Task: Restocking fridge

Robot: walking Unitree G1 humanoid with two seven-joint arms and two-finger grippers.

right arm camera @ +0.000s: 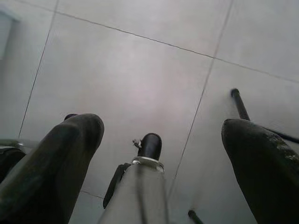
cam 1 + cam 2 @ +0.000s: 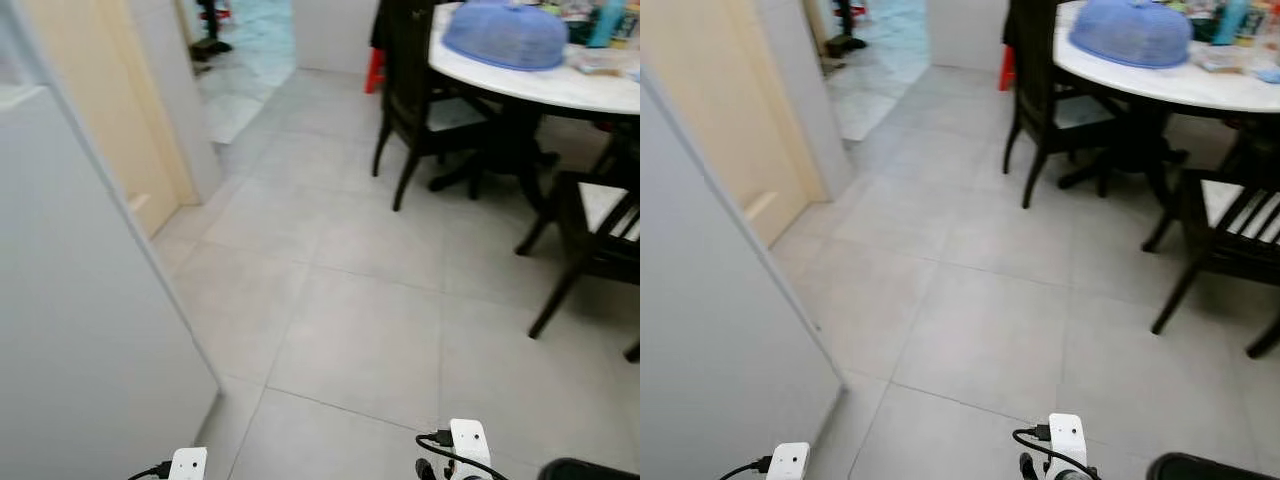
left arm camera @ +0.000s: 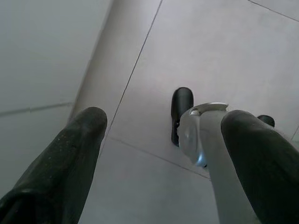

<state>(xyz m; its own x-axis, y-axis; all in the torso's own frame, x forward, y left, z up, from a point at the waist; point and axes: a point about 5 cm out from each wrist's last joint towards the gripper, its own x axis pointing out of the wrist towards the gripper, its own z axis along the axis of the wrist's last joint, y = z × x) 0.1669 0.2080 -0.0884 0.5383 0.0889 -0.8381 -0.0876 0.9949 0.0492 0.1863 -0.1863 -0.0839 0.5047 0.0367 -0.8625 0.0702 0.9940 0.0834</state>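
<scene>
A tall white panel (image 2: 70, 330), which looks like the fridge's side or door, takes up the left of the eye views. Both arms hang low, and their white wrist pieces (image 2: 187, 465) (image 2: 468, 440) peek in at the bottom edge. My left gripper (image 3: 163, 126) is open over the grey floor tiles, with nothing between its black fingers (image 3: 70, 154). My right gripper (image 1: 161, 126) is also open and empty above the tiles. My own silver leg (image 1: 140, 186) and black foot (image 3: 181, 109) show under the grippers. No item for stocking can be seen.
A round white table (image 2: 560, 88) with a blue mesh food cover (image 2: 505, 35) stands at the far right, ringed by dark wooden chairs (image 2: 420, 90) (image 2: 590, 240). A cream door (image 2: 110, 110) and a doorway (image 2: 240, 50) lie at the far left. Grey tiled floor (image 2: 350, 300) stretches ahead.
</scene>
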